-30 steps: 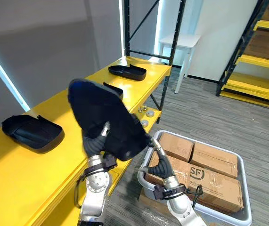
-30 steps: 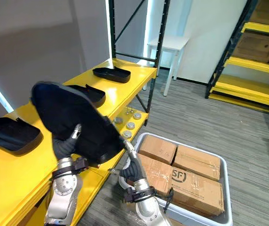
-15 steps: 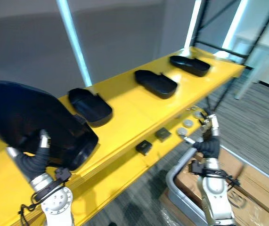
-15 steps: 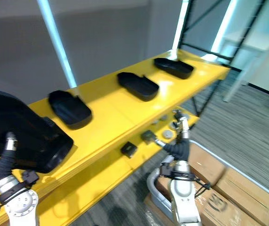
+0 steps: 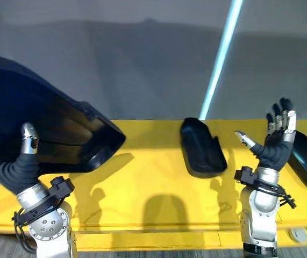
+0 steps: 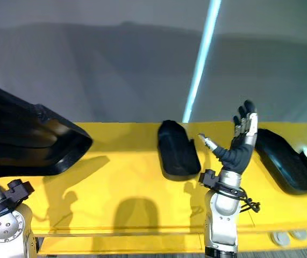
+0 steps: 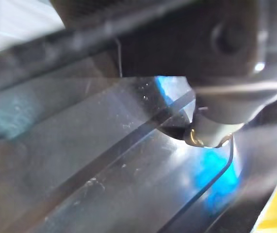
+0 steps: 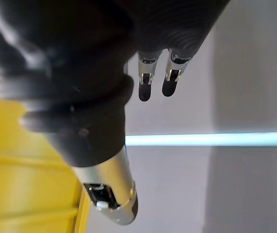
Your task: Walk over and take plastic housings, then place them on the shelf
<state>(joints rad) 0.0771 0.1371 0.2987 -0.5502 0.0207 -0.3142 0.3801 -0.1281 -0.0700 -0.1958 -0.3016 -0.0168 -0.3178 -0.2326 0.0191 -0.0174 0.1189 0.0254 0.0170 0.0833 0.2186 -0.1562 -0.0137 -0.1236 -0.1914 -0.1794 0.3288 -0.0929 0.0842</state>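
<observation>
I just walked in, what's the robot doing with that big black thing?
The robot is putting plastic housings on the yellow shelf. Its left hand grips a big black housing, held above the shelf's left part, not set down yet. Its right hand is raised, open and empty. A middle housing and a right housing lie on the shelf.

View ahead of you: a plain grey wall (image 5: 142,64), crossed by a slanting pale-blue light strip (image 5: 220,59) that runs from the top edge down to the long yellow shelf (image 5: 153,177), which spans your view from side to side.
</observation>
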